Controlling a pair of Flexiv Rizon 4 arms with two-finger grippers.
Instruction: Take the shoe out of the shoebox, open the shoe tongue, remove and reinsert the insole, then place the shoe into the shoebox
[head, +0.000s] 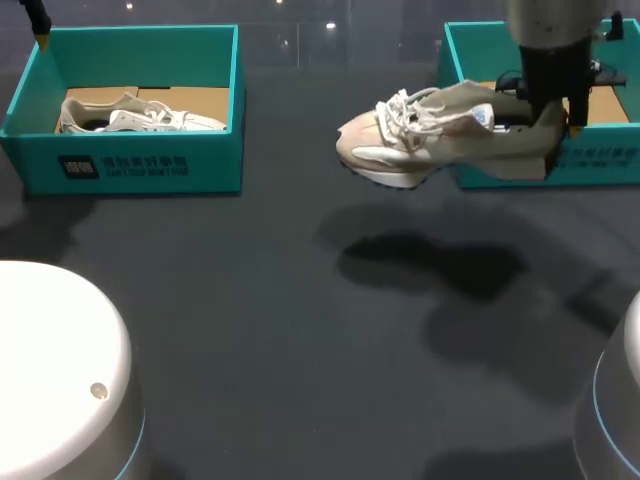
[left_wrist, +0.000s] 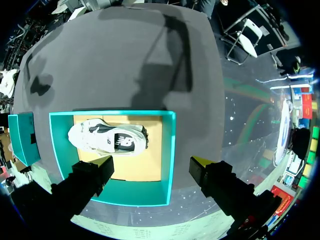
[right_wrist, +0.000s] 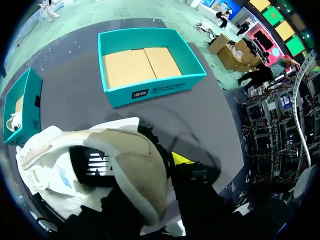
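Currently, the step in hand is judged to be the first one: taking the shoe out of the box.

Head view. The right gripper (head: 550, 100) pinches the shoe (head: 430, 140) at the heel. The shoe hangs clear of the table (head: 300, 350), toe toward the table's middle, just in front of the right box (head: 600, 160) at the far right corner. The shoe's shadow falls on the table below it. The left box (head: 150, 165) stands at the far left corner with a second shoe (head: 140, 115) lying inside.

Left wrist view. The left gripper (left_wrist: 152, 165) hovers above the left box with its fingers (left_wrist: 102, 164) spread wide and nothing between them. The second shoe sits sole-down on the cardboard floor, ahead of the fingers.

Right wrist view. One yellow tip presses the outside of the heel. The other finger is hidden, presumably inside the collar. Ahead of the gripper, the right box shows only its cardboard floor.

Next move, as a judgement: set the shoe down sole-first on open table near the middle, then free the tongue. This calls for a level descent and for the left gripper to come across to help.

Surface: dark, matte and flat, with plenty of space between the boxes.
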